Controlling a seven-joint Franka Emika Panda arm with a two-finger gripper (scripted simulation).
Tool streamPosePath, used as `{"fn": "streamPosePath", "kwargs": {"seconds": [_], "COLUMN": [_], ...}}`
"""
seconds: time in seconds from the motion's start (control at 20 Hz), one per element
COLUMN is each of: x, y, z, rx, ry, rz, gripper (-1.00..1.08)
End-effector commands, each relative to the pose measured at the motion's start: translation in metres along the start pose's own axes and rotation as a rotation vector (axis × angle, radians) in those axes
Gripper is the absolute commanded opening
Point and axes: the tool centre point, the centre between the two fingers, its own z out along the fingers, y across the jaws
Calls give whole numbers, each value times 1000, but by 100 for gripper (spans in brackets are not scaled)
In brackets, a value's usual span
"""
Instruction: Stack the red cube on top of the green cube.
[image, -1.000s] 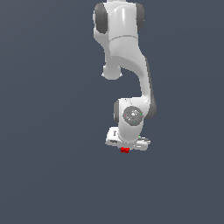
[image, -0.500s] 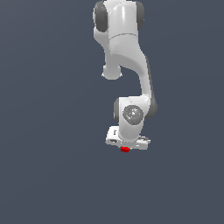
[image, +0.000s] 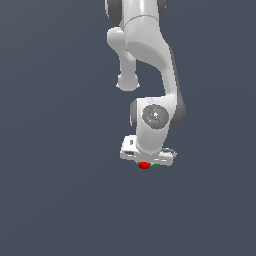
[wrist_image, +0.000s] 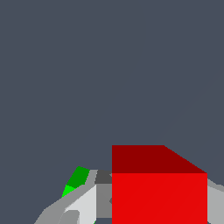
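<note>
Wrist view: green cube (wrist_image: 75, 180) behind fingers (wrist_image: 83, 205)

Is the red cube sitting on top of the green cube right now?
No, the red cube sits between the tool's fingers, with the green cube off to its side.
</note>
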Motion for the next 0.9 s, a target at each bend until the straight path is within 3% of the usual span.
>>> {"fn": "streamPosePath", "kwargs": {"seconds": [0.0,0.35,0.85], "x": [0,1,-11], "y": [0,0,-11], "z": [-16,-35,-22], "rx": [0,0,0], "ry": [0,0,1], "rz": [0,0,0], "gripper": [-100,-100,-100]}}
